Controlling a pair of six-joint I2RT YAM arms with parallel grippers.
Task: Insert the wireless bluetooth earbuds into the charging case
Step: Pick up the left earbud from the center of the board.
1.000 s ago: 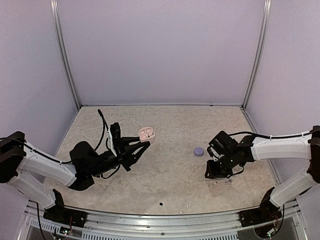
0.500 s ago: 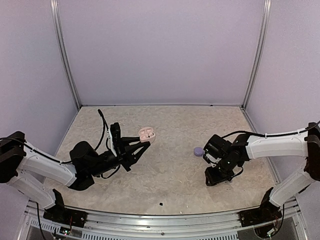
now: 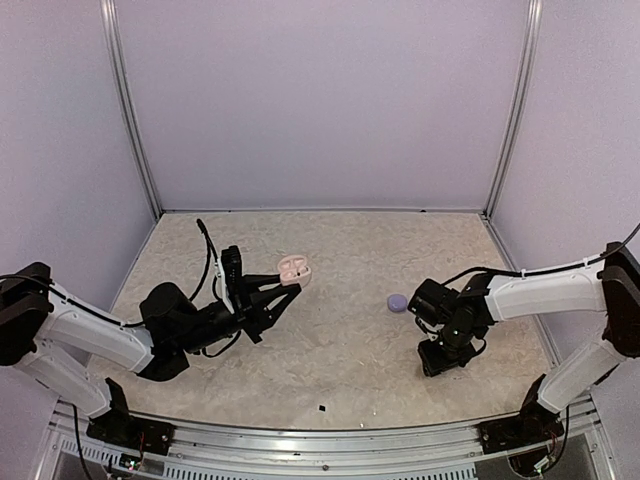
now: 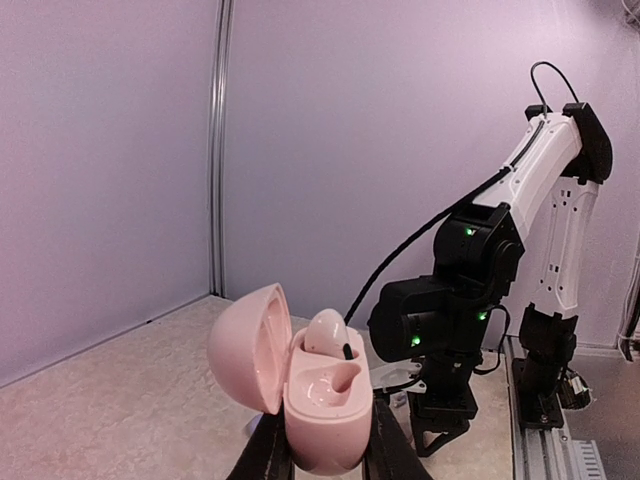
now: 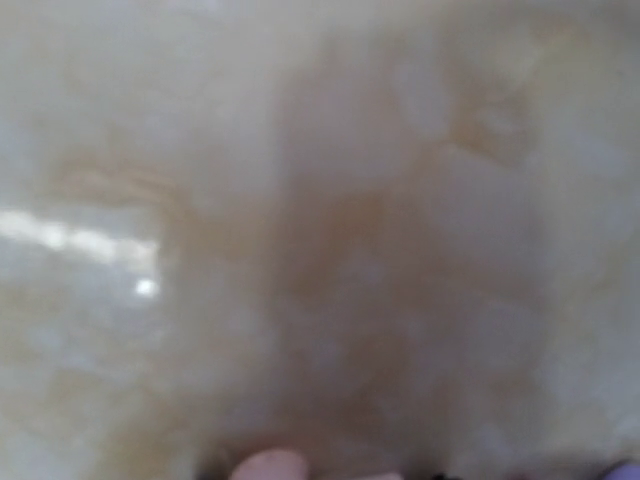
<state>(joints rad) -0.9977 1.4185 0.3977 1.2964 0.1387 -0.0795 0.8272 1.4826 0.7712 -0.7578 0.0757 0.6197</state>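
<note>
Lilac walls box in a marbled beige worktop (image 3: 340, 250), and the pink charging case (image 3: 293, 268) is my reference point for everything here. My left tool (image 3: 288, 288) is clamped on the lower shell of that case and holds it above the worktop with the lid hinged open. It has not budged over the last second. In the left wrist view one earbud (image 4: 325, 332) already sits in the case's far bay, stem down, while the near bay looks empty. What has changed is on the other side. My right tool (image 3: 441, 360), well apart from the case on its right, has slid further from it towards the near edge and tipped down at the worktop. Its jaws are closing, but I cannot tell from these views how they stand now, or whether they hold anything. The right wrist camera is pressed so close that it gives only blurred marble, plus a pale pinkish blob (image 5: 268, 466) at the bottom edge that I cannot name. A small lilac pebble-shaped thing (image 3: 397, 301) lies between the case and the right tool, nearer the tool, unmoved. I judge the right arm is going down for the second earbud, which I cannot see. The case is ready, so the task looks about half done.
</note>
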